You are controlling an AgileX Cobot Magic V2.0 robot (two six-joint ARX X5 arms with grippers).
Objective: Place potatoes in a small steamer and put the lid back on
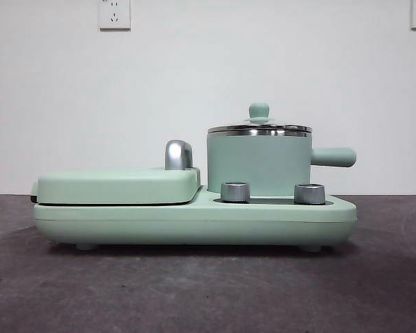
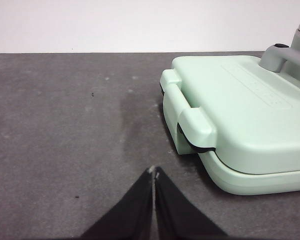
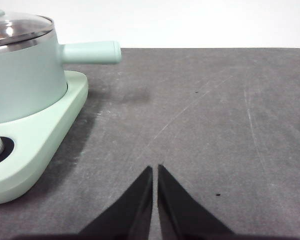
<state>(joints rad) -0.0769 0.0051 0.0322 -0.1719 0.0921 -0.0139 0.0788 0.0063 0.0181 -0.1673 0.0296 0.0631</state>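
Left end effector [image 2: 153, 172]: jaws pressed together, tips touching, holding nothing, poised above the bare dark desk [image 2: 65, 140] just beside the hinged end of the flat green griddle cover [image 2: 240, 110]. Right end effector [image 3: 155, 170]: jaws likewise closed tip to tip, empty, above the desk on the opposite side of the appliance, near the rounded corner of its green base [image 3: 45, 135]. Neither end effector touches anything, and neither shows in the front view. The small steamer [image 1: 258, 163] stands upright on the right portion of the base, its stubby side handle [image 1: 333, 157] pointing outward toward the right end effector's side. The lid [image 1: 259, 128] sits flat on the steamer's steel rim, green knob [image 1: 258, 111] uppermost. Two metal dials [image 1: 235, 191] stand on the base in front of the steamer. The griddle cover is shut, its chrome handle [image 1: 178, 155] between cover and steamer. No potato can be seen in any view. Two wall sockets [image 1: 114, 14] are mounted on the white wall behind.
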